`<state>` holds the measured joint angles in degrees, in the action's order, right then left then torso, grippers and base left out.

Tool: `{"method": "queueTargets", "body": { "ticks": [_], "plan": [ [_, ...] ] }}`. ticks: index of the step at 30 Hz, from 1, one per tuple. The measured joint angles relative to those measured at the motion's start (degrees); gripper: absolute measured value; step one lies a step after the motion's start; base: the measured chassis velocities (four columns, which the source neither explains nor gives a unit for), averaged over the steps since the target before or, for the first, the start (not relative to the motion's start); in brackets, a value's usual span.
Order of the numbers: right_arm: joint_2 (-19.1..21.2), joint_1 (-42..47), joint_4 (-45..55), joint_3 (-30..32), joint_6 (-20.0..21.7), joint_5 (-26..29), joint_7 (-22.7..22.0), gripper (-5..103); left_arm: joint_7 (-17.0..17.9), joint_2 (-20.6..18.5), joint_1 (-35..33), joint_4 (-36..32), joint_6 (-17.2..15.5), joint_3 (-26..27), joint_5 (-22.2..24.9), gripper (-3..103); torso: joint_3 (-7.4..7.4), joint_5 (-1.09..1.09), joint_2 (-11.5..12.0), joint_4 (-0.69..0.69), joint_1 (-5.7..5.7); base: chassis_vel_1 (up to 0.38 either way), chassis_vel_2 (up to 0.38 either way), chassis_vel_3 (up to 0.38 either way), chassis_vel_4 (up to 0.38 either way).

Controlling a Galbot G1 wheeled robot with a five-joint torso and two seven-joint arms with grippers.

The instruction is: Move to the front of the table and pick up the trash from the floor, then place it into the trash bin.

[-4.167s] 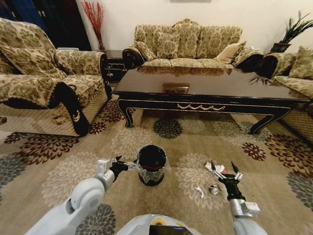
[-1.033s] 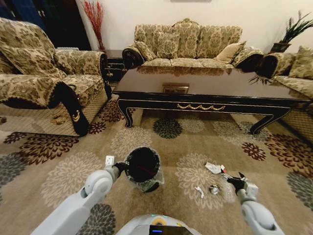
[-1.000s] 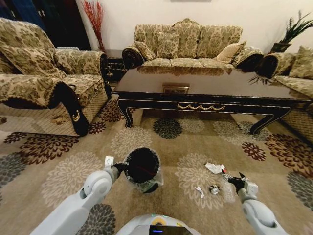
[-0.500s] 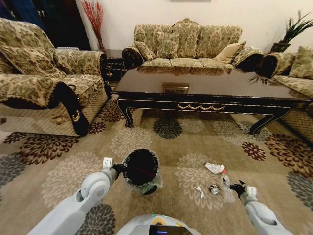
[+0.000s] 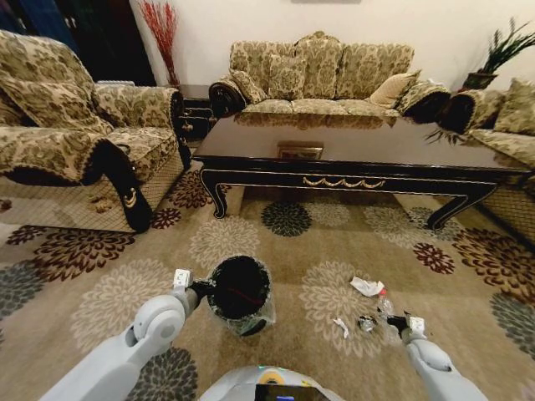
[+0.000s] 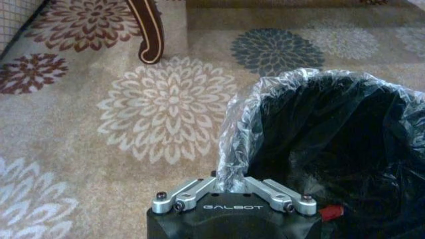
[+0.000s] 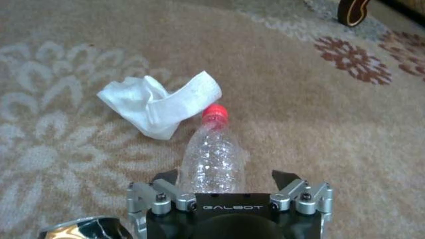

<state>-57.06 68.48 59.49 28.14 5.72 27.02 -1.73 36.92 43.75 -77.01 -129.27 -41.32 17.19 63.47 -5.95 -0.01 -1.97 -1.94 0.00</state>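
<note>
Beige carpet with large flower medallions point(image 5: 334, 242) lies before the long dark table point(image 5: 359, 154). Reaching low to the floor, the right gripper point(image 7: 229, 186) has its jaws spread on either side of a clear plastic bottle with a red cap point(image 7: 211, 157), beside a crumpled white paper point(image 7: 159, 107). The left gripper point(image 6: 229, 186) is clamped on the liner-covered rim of the black trash bin point(image 6: 332, 149), which is tilted and lifted toward the robot.
</note>
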Motion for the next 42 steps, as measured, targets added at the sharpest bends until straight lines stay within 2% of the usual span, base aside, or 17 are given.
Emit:
{"method": "queueTargets", "body": {
  "ticks": [3, 4, 6, 9, 12, 14, 15, 17, 23, 26, 31, 33, 34, 37, 38, 40, 42],
  "plan": [
    [-0.48, -0.99, -1.35, -0.43, 0.0, -0.02, 0.04, 83, 0.35, -0.53, 0.39, 0.0, 0.0, 0.0, 0.73, 2, 0.0, 0.01, 0.0, 0.0, 0.0, 0.0, 0.0, 0.0, 0.0],
    [-0.48, -0.99, -1.35, -0.43, 0.0, -0.02, 0.04, 83, 0.35, -0.53, 0.39, 0.0, 0.0, 0.0, 0.73, 2, 0.0, 0.01, 0.0, 0.0, 0.0, 0.0, 0.0, 0.0, 0.0],
    [-0.73, -1.3, -2.13, -0.51, -0.1, 0.01, 0.19, 72, 0.44, -0.83, 0.55, 0.14, -0.01, 0.01, 1.2, 2, 0.0, 0.01, 0.0, 0.0, 0.0, 0.0, 0.0, 0.0, 0.0],
    [-0.73, -1.32, -2.52, -0.51, -0.17, 0.04, 0.42, 67, 0.49, -0.88, 0.55, 0.27, -0.01, 0.1, 1.48, 2, 0.0, 0.01, 0.0, 0.0, 0.0, 0.0, 0.0, 0.0, 0.0],
    [-0.56, -1.48, -3.22, -0.36, -0.55, 0.12, 0.87, 51, 0.6, -1.07, 0.48, 0.43, -0.01, 0.05, 1.66, 2, 0.0, -0.02, 0.0, 0.0, 0.0, 0.0, 0.0, 0.0, 0.0],
    [-0.54, -1.5, -3.25, -0.3, -0.6, 0.12, 0.88, 51, 0.64, -1.12, 0.52, 0.44, -0.04, -0.04, 1.66, 2, 0.0, -0.01, 0.0, 0.0, 0.0, 0.0, 0.0, 0.0, 0.0],
    [-0.5, -1.42, -3.19, -0.09, -0.64, 0.17, 0.89, 44, 0.67, -1.19, 0.74, 0.42, -0.15, -0.25, 1.75, 2, 0.0, 0.01, 0.0, 0.0, 0.0, 0.0, 0.0, 0.0, 0.0],
    [-0.47, -1.33, -3.12, 0.01, -0.64, 0.19, 0.89, 44, 0.7, -1.2, 0.84, 0.39, -0.17, -0.31, 1.79, 2, 0.0, 0.01, 0.0, 0.0, 0.0, 0.0, 0.0, 0.0, 0.0],
    [-0.45, -0.03, -1.3, 1.03, -0.92, 0.49, -0.8, 28, 0.72, -1.47, 2.33, 0.71, -0.55, -1.46, 2.15, 2, 0.0, 0.02, 0.0, 0.0, 0.0, 0.0, 0.0, 0.0, 0.0],
    [-0.24, 1.15, 0.64, 1.84, -0.78, 1.12, -1.27, 24, 0.74, -2.22, 4.43, 1.13, -0.76, -2.56, 3.0, 2, 0.0, 0.02, 0.0, -0.01, 0.0, 0.0, 0.0, 0.0, 0.0],
    [0.53, 5.09, 6.2, 4.34, -0.08, 3.08, -1.77, 24, 1.97, -3.59, 11.16, 3.03, -0.83, -5.63, 6.61, 2, 0.0, 0.01, 0.0, 0.01, 0.0, 0.0, 0.0, 0.0, 0.0],
    [0.79, 7.71, 9.91, 6.36, 0.08, 4.02, -1.95, 24, 3.53, -4.12, 16.96, 5.17, -0.83, -9.28, 10.31, 2, 0.0, 0.02, 0.0, 0.0, 0.0, 0.0, 0.0, 0.0, 0.0],
    [0.79, 7.71, 9.91, 6.36, 0.08, 4.02, -1.95, 24, 3.53, -4.12, 16.96, 5.17, -0.83, -9.28, 10.31, 2, 0.0, 0.02, 0.0, 0.0, 0.0, 0.0, 0.0, 0.0, 0.0],
    [0.97, 11.52, 16.33, 9.66, 0.24, 5.65, -2.33, 24, 4.47, -4.46, 25.75, 8.82, -0.84, -15.64, 13.29, 2, 0.0, 0.02, 0.0, 0.01, 0.0, 0.0, 0.0, 0.0, 0.0],
    [0.97, 11.52, 16.33, 9.66, 0.24, 5.65, -2.33, 24, 4.47, -4.46, 25.75, 8.82, -0.84, -15.64, 13.29, 2, 0.0, 0.02, 0.0, 0.01, 0.0, 0.0, 0.0, 0.0, 0.0],
    [0.98, 14.5, 21.55, 12.28, 0.23, 6.57, -2.49, 24, 4.63, -3.64, 32.49, 11.57, -0.84, -20.68, 14.85, 2, 0.0, 0.02, 0.0, -0.01, 0.0, 0.0, 0.0, 0.0, 0.0],
    [0.94, 15.87, 23.88, 13.37, 0.22, 6.99, -2.53, 24, 4.65, -3.06, 34.76, 12.46, -0.84, -22.69, 15.33, 2, 0.0, 0.01, 0.0, -0.01, 0.0, 0.0, 0.0, 0.0, 0.0]
  ]
}}
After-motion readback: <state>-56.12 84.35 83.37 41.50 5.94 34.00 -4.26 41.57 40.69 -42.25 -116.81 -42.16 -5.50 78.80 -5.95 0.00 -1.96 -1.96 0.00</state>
